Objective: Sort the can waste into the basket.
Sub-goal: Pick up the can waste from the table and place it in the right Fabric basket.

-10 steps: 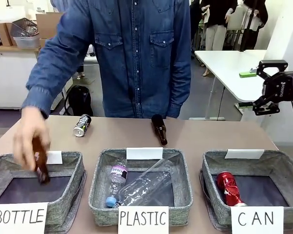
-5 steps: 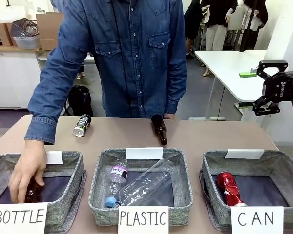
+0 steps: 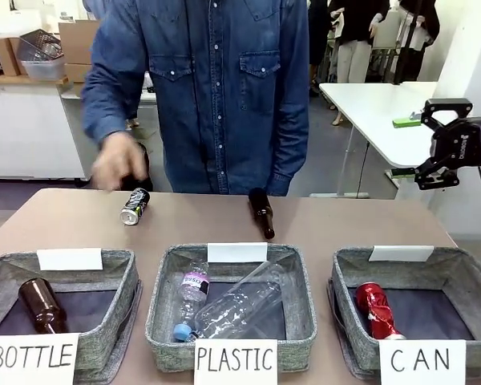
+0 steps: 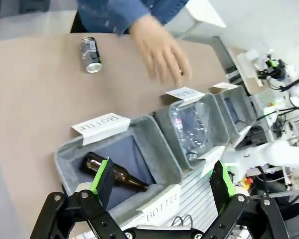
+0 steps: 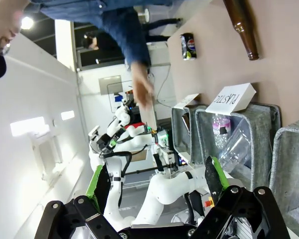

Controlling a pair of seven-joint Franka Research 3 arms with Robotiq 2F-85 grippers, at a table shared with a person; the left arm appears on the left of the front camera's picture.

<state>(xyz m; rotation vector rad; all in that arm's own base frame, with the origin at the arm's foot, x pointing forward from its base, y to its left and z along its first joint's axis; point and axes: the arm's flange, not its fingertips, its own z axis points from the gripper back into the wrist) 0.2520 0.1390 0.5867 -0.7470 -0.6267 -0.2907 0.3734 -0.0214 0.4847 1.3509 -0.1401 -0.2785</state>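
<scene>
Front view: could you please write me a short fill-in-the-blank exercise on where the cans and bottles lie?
1. The red can lies in the right basket, signed ____.
2. The black and silver can lies on the bare ____, outside every basket.
3. The first brown bottle lies in the left basket, signed ____.
4. The second brown bottle lies outside, just beyond the middle basket, signed ____.

Missing words: CAN; table; BOTTLE; PLASTIC.

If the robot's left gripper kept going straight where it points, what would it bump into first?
Probably the BOTTLE basket, close to the brown bottle lying in it. In the wrist view, that basket sits right between the fingers of the open left gripper. Depth is hard to judge.
</scene>
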